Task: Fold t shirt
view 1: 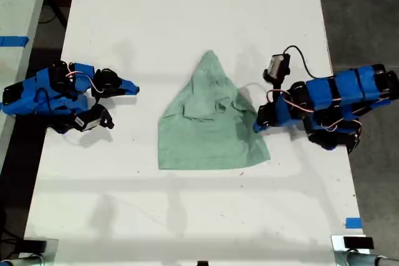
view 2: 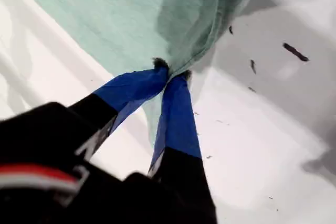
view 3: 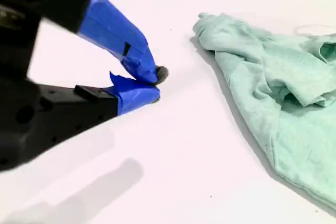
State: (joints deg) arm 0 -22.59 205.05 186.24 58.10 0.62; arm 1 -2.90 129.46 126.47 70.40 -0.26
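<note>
First wrist view: my first gripper pinches the shirt edge, my second gripper nearly closed, empty, beside it; shirt mid-table, partly folded to a point, more folds likely left.

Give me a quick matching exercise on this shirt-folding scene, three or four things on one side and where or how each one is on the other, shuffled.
Things:
1. my first gripper
2. my second gripper
3. t shirt
4. blue tape strip

States:
A. lies crumpled mid-table, pointed end toward the far edge
B. stuck near the table's edge, at the exterior view's lower right
C. shut on the cloth's edge
D. tips nearly together, holding nothing, clear of the cloth

Pairs: 1-C, 2-D, 3-A, 4-B
</note>
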